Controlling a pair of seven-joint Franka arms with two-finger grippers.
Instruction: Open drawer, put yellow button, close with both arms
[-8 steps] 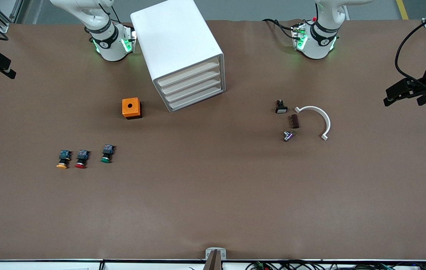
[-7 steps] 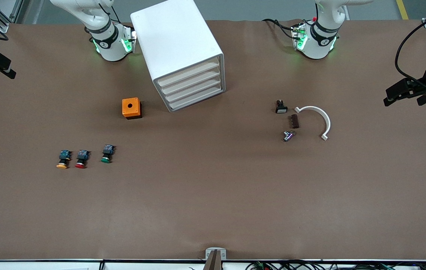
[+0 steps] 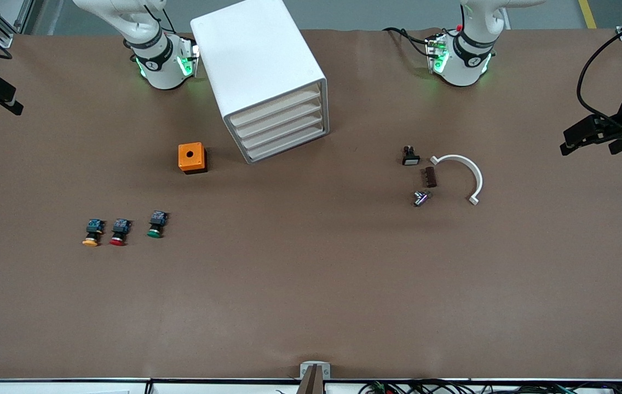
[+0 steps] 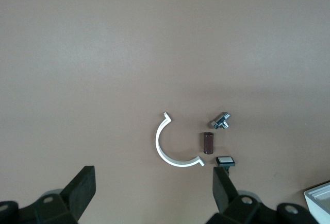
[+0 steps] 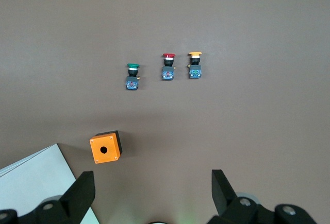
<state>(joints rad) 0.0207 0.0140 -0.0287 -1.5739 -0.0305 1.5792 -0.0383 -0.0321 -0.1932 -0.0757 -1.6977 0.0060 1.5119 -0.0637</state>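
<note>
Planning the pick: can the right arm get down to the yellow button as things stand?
Probably yes. The yellow button lies in the open beside the red button, nothing over it, and the right gripper is open and empty.

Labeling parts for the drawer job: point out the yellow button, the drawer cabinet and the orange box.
yellow button (image 3: 91, 241): front view, on its yellow cap.
drawer cabinet (image 3: 256, 54): front view, on its white top.
orange box (image 3: 190, 156): front view, on its top face.

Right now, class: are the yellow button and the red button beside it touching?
Apart. The right wrist view shows bare table between the yellow button and the red button; the front view shows the same gap.
</note>
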